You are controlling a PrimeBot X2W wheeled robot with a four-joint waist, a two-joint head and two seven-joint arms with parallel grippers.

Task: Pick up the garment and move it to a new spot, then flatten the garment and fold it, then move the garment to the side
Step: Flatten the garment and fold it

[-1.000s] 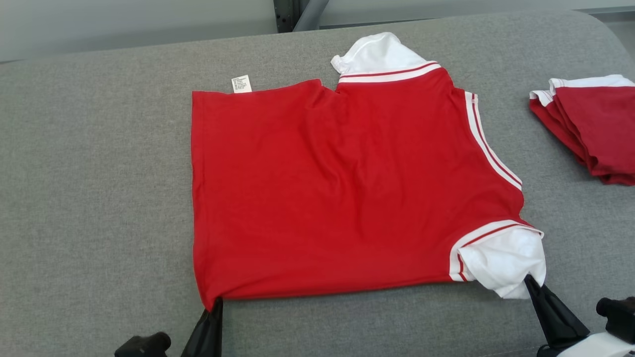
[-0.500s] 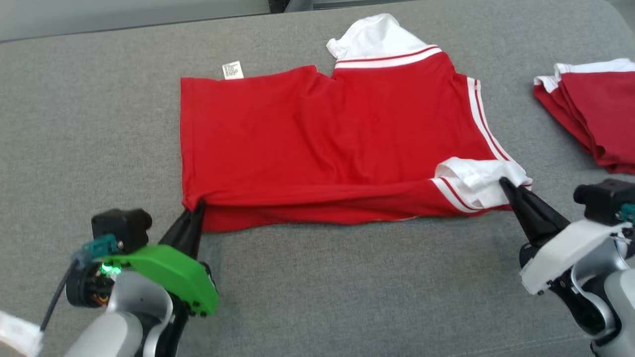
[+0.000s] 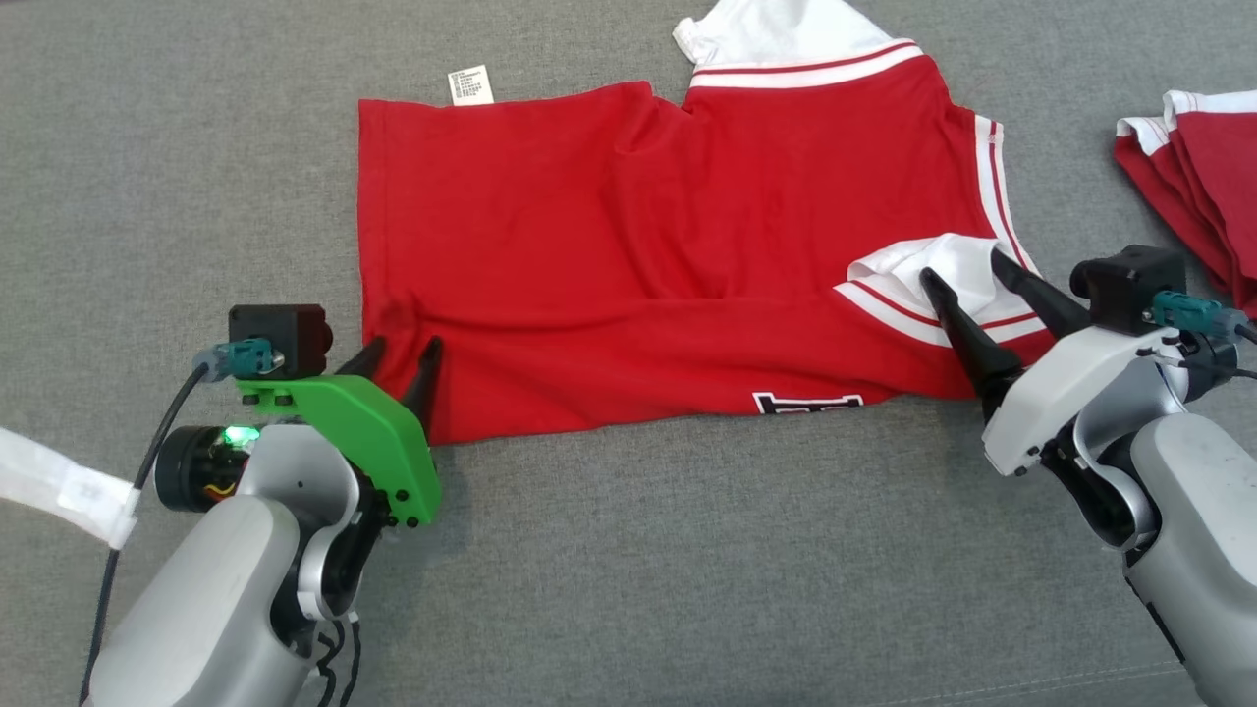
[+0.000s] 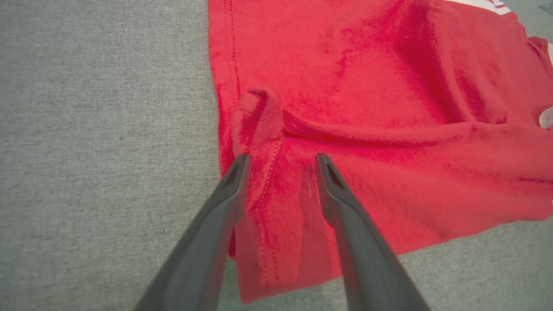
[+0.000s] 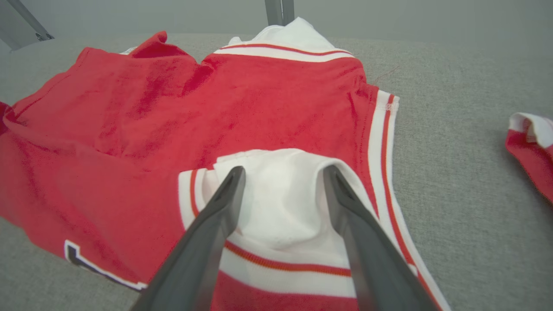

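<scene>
Now the red garment lies spread on the grey bench. Its near edge is doubled over onto itself, so a strip of black-and-white print shows along the fold.

The left end effector stands at the garment's near left corner with its two dark fingers apart. In the left wrist view the stitched hem runs up between them, and a small raised pucker of cloth sits just beyond the left fingertip. Neither finger pinches the fabric. Whether the tips rest on it or hang just above it, I cannot tell.

The right end effector is at the other end of the fold, fingers likewise spread, with the white sleeve lying between and under them. In the right wrist view the sleeve's striped cuff band crosses the gap nearer the wrist, and the sleeve's rounded edge sits just past the fingertips.

Well beyond the right end effector, at the garment's far edge, a second white sleeve sticks out. Well beyond the left one, a white care label pokes from that same edge. Out to the right of the right end effector, apart from the garment, lies a pile of folded red clothes.
</scene>
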